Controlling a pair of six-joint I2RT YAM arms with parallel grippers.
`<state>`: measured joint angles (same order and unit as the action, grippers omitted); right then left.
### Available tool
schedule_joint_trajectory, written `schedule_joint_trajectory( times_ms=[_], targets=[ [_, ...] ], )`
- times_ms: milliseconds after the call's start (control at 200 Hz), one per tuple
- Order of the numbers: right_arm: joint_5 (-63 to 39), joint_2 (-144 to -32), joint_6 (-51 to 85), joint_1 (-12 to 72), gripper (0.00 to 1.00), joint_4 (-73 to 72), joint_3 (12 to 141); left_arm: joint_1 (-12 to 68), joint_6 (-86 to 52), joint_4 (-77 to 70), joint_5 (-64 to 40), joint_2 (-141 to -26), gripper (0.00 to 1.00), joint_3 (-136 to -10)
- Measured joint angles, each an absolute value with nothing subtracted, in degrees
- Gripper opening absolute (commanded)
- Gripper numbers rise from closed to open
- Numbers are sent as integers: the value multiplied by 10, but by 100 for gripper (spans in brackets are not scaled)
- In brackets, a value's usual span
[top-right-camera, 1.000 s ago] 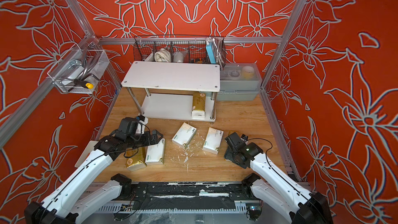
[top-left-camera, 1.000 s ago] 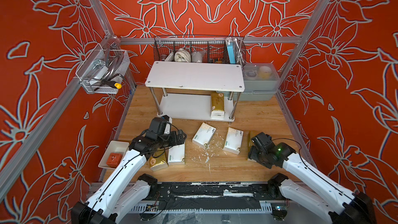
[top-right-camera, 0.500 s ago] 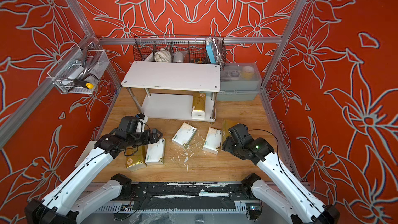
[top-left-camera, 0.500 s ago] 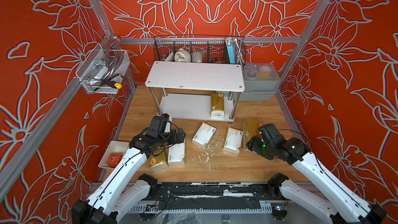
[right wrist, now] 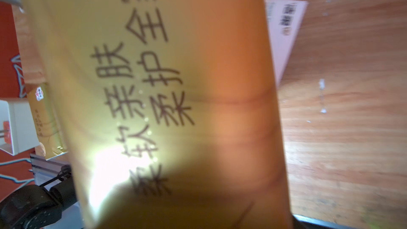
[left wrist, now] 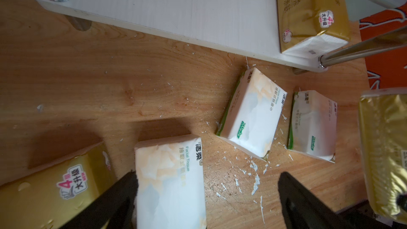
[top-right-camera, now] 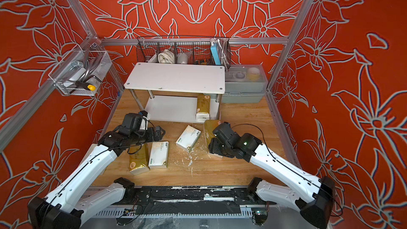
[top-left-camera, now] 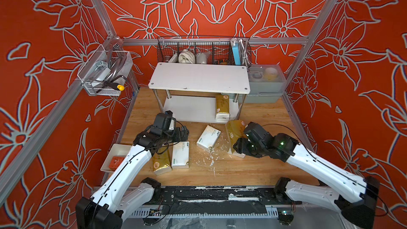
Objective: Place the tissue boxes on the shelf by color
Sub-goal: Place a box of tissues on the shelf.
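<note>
Tissue boxes [top-left-camera: 208,138] dot the surface [top-left-camera: 220,170] in both top views; shelved gold box [top-left-camera: 222,106] sits lower right on shelf [top-left-camera: 187,109]; right claw [top-left-camera: 239,144] grips second gold box [top-left-camera: 234,128] just in front. Left wrist: left claw [left wrist: 208,179] gapes over white box [left wrist: 169,179]. Right wrist: second gold box fills view.

Spread jaws hover above white pack [left wrist: 169,183], not touching it.
</note>
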<state>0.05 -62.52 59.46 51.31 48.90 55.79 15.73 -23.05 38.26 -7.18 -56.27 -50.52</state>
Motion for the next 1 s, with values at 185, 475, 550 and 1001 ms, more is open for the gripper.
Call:
schedule_joint_trajectory(
  times_ms=[185,475,550,1001],
  targets=[
    [17,-720,593,545,69,438,611,115,-223,382,-71,-581,98,-523],
    [52,-853,588,573,70,359,709,70,-217,384,-71,-583,98,-527],
    [66,-885,586,578,70,346,731,67,-217,384,-71,-581,98,-527],
    [174,-1084,575,585,73,314,895,63,-218,397,-64,-535,99,-527]
  ],
)
